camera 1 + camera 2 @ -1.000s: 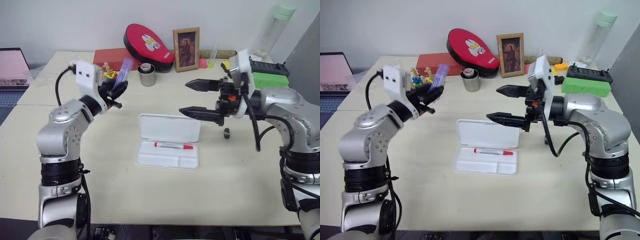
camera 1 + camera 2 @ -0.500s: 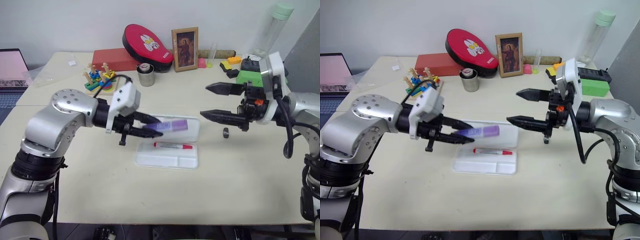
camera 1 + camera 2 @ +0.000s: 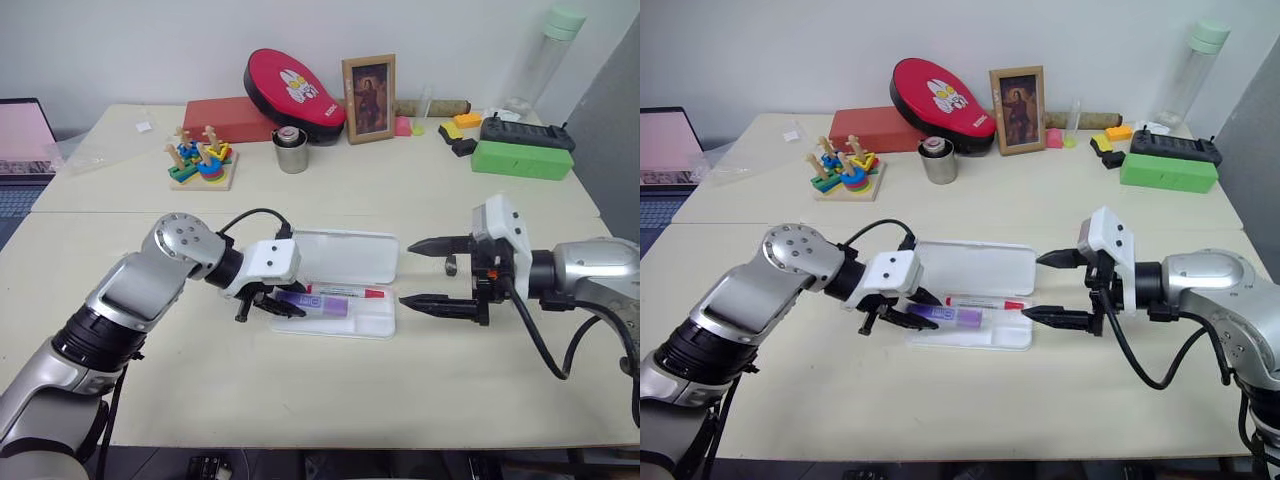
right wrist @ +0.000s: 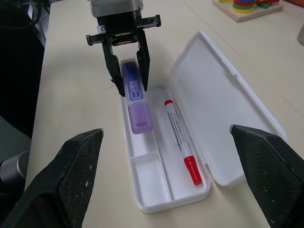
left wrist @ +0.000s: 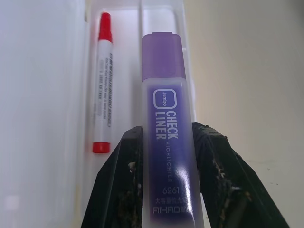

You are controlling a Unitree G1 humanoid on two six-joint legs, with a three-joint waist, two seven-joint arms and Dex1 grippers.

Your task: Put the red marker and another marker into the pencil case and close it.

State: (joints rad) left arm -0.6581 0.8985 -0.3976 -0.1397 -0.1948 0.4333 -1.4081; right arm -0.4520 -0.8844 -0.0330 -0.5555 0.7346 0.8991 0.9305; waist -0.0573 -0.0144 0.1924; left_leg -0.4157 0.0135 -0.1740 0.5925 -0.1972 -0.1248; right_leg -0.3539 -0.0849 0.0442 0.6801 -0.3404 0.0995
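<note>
Looking down from the head views, the left end effector (image 3: pixel 285 305) is clamped on the purple marker (image 3: pixel 318 302), which lies lengthwise over the near compartment of the open pencil case (image 3: pixel 335 320) on the table (image 3: pixel 300 390). The red marker (image 3: pixel 345 291) already rests in the far compartment, parallel to it. The right end effector (image 3: pixel 428 272), fingers wide apart and holding nothing, waits just beside the case's right end.

In the left wrist view, the purple marker (image 5: pixel 170 137) points straight along the fingers (image 5: pixel 124 175), its long axis matching the compartment.

In the right wrist view, the lid (image 4: pixel 223 104) lies flat open; I judge the right arm nearer for closing it.
</note>
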